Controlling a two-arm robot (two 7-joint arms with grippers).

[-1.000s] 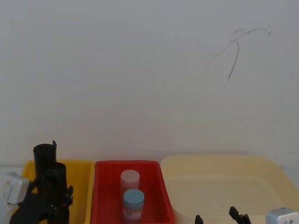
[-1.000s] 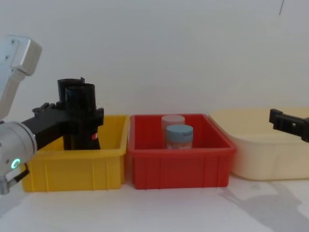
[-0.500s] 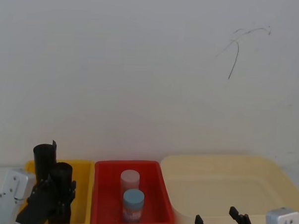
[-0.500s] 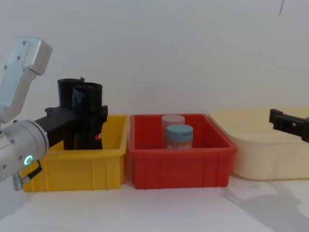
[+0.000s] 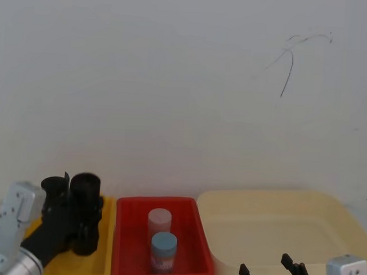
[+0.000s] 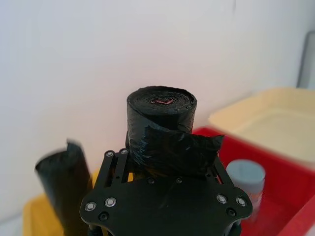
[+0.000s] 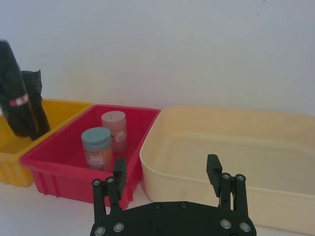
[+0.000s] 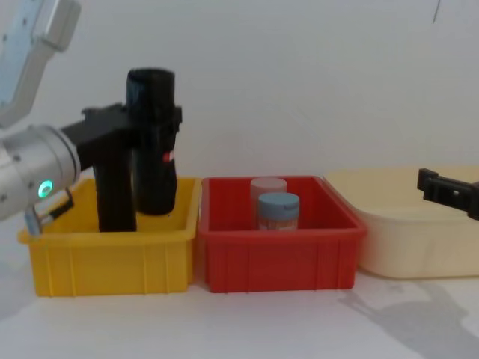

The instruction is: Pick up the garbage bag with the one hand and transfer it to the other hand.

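Left gripper (image 8: 166, 126) is up over the yellow bin (image 8: 112, 263), and its jaws are pinching the garbage bag (image 8: 153, 183) around the upper half of the roll. The bag stands nearly upright in the chest view, its top well above the bins and its rounded lower end showing just above the yellow bin's front rim. A small red-and-white label (image 8: 166, 157) sits on the side of the roll, just under the jaws. From the left wrist view, the rolled top of the bag pokes up between the jaws, with a loose flap of black plastic folded across the front.

Behind the gripper, the silver wrist (image 8: 34, 176) shows its green light (image 8: 45, 187) glowing. Just beside the held bag, a second black roll (image 8: 116, 191) stands inside the yellow bin.

Next door is the red bin (image 8: 277, 265), touching the yellow one side by side, and in it stand a blue-lidded jar (image 8: 278, 212) in front and a pale-lidded jar (image 8: 268, 185) right behind.

Over on the right, the right gripper (image 7: 166, 171) hovers low at the near edge of the cream tub (image 8: 404, 243), well apart from the bag, its jaws spread wide with nothing between them. All three containers rest on the white surface (image 8: 262, 321).
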